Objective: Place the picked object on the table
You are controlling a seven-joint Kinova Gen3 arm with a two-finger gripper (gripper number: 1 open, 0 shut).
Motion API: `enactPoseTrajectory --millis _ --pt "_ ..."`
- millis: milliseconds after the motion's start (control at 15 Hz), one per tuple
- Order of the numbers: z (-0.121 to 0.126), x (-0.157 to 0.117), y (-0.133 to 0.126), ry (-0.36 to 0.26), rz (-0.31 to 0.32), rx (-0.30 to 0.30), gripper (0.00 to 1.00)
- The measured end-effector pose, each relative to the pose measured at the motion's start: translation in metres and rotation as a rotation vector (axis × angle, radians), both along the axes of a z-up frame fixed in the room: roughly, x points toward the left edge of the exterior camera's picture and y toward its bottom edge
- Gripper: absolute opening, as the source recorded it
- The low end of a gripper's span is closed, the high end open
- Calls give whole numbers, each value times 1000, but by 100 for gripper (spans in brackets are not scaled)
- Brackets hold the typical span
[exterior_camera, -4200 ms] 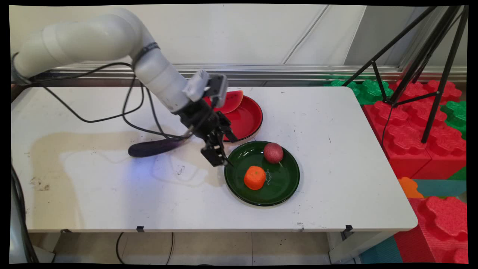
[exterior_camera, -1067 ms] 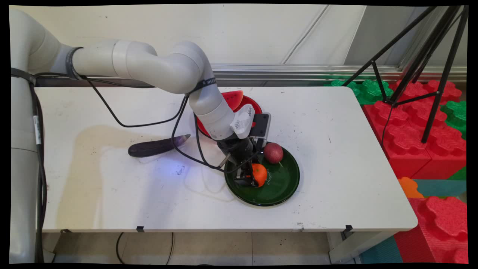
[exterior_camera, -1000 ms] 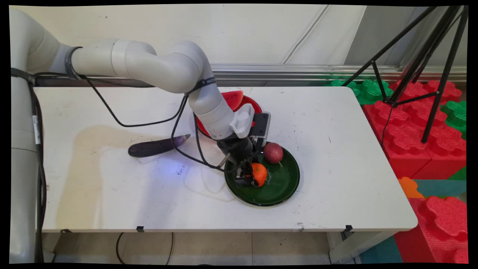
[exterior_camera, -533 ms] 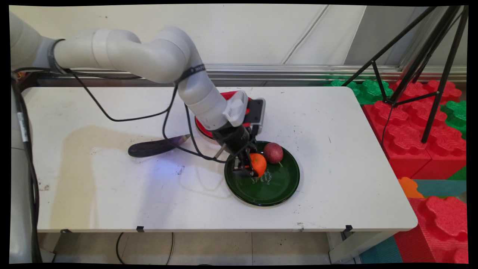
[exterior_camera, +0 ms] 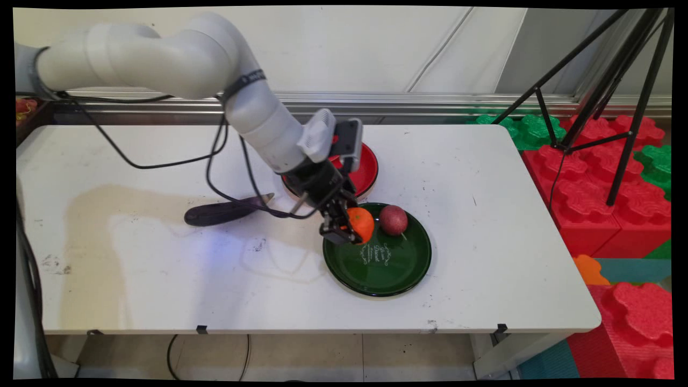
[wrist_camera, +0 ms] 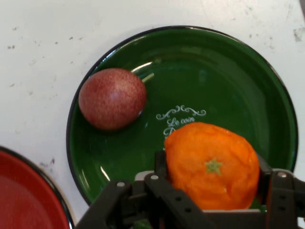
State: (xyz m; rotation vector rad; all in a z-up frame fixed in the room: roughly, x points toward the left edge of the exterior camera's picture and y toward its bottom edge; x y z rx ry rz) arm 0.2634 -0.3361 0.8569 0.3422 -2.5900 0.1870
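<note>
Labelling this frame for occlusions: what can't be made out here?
- Red plate: main view, near-left part hidden by the arm's wrist; hand view, cut by the corner.
- Gripper fingertips: hand view, behind the orange.
- Lettering on the green plate: too small to read, partly covered by the orange.

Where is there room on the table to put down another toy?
Bare patches: the white table left of the dark purple eggplant, and right of the green plate toward the edge. It is crowded where the black gripper holds the orange tangerine beside the reddish round fruit and red plate.
</note>
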Motion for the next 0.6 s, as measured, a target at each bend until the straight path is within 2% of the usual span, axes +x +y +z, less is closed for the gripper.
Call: enactPoseTrajectory --millis 600 --pt "37 53 30 23 69 6 0"
